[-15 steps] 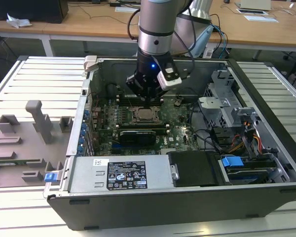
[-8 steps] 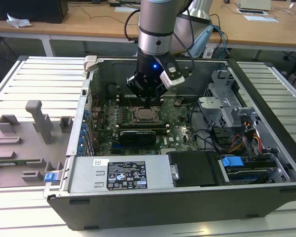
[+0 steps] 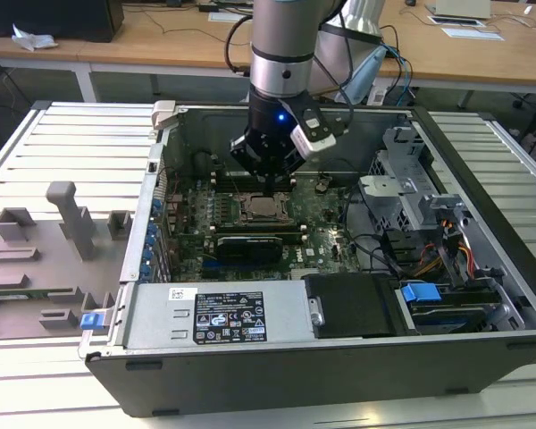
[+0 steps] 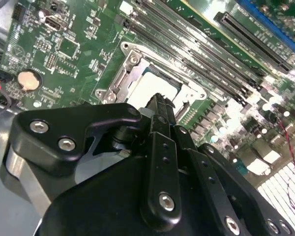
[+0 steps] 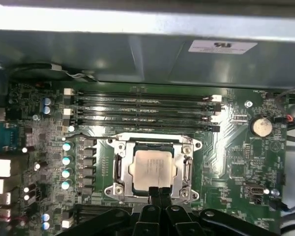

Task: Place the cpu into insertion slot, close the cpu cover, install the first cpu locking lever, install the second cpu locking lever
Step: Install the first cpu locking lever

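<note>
the gripper [image 5: 158, 191] hangs low at the edge of the cover [image 5: 188, 169]. its fingers are pressed together and i see nothing held between them. the risk, i think, is here: if the tip pushes down at a wrong place, it can slide on the metal frame and scratch the board [image 5: 236, 162], or hit the memory slots [image 5: 142, 110] close by. too much force can also bend the cover.

the open case [image 3: 250, 384] holds the board. on the board, the slot [image 5: 152, 145] holds the cpu [image 5: 152, 169], lying flat, with the cover down around it. i cannot tell if the levers are locked.
</note>
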